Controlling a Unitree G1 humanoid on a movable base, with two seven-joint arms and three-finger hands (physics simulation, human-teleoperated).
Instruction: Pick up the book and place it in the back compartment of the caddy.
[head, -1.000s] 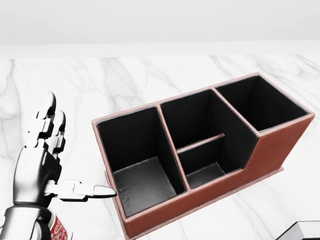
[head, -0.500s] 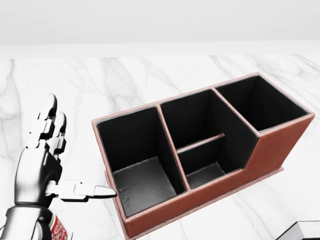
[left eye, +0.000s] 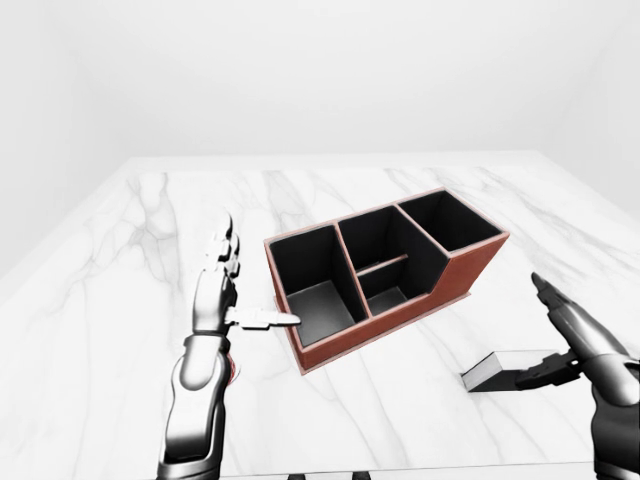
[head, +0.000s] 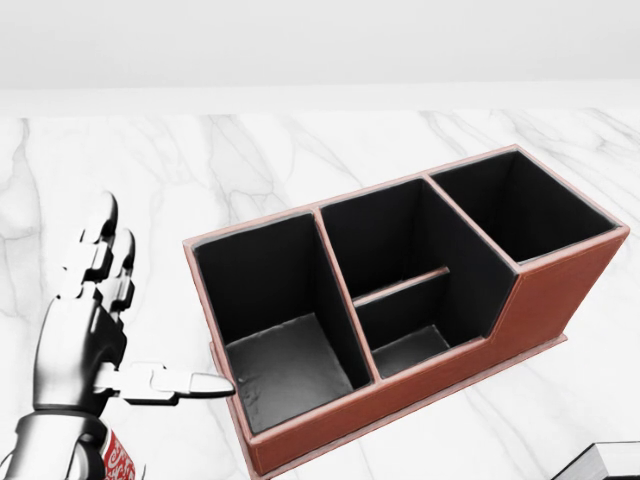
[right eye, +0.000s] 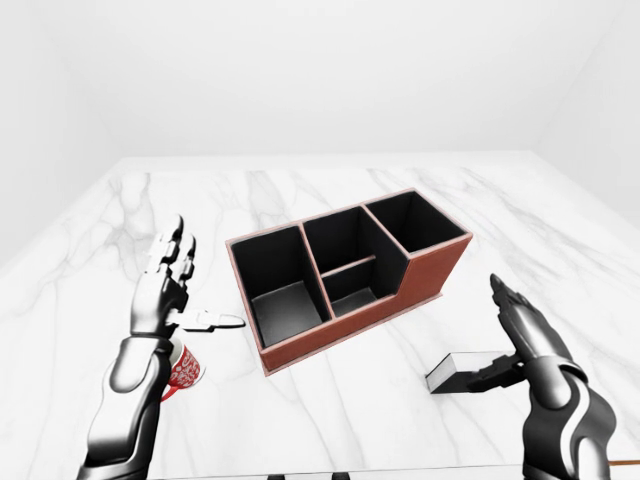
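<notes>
Book: a flat white book with a dark cover edge (right eye: 462, 372) lies on the white marble tabletop (left eye: 120, 300), below and to the right of the reddish-brown leather caddy with black-lined compartments (right eye: 420, 272) in the right-eye view, well apart from it. In the head view only a corner of the book shows at the bottom right edge, below the caddy's right end.

The right silver-and-black three-finger hand (right eye: 525, 345) stands just right of the book, on the side away from the caddy. Its fingers are spread apart, the upper ones raised and one dark finger (right eye: 497, 375) reaching low along the book's right end; whether it touches the book cannot be told. Nothing is clasped.

The caddy sits askew on the marble, with one large compartment at its left end, two smaller ones split by a low divider in the middle, and one at its right end, all holding nothing.

The left silver three-finger hand (head: 95, 330) is held up just left of the caddy, fingers apart, two pointing up and the thumb (head: 175, 382) stretched toward the caddy's left wall, near it. Below that wrist, left of the caddy, a red cup with white markings (right eye: 183, 371) stands partly hidden by the arm.
</notes>
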